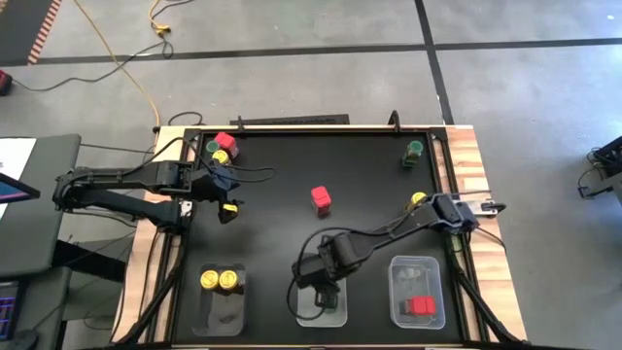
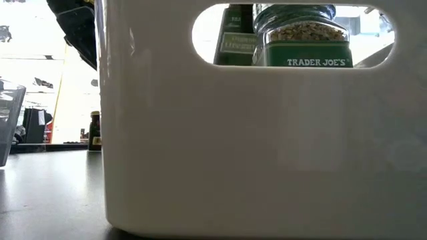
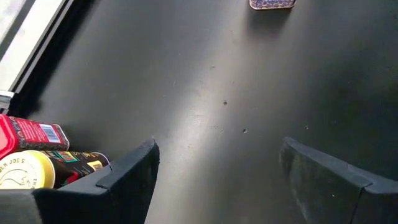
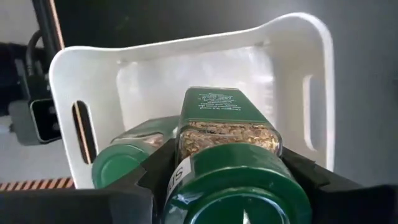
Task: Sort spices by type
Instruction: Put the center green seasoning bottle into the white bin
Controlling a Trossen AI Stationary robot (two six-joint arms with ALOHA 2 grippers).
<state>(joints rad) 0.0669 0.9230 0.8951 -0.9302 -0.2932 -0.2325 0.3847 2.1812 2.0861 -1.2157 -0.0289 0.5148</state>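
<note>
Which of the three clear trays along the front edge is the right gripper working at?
The middle tray. The right gripper is shut on a green-lidded jar inside it; the others hold yellow-lidded jars and a red-lidded jar.

Two yellow-lidded jars [image 1: 220,280] stand together in the left tray; one red square-lidded jar [image 1: 419,306] in the right tray. A green-lidded jar [image 4: 236,186] hangs clamped over the middle tray, beside another green one [image 4: 121,165]. A lone red-lidded jar [image 1: 321,198] stands mid-table
</note>
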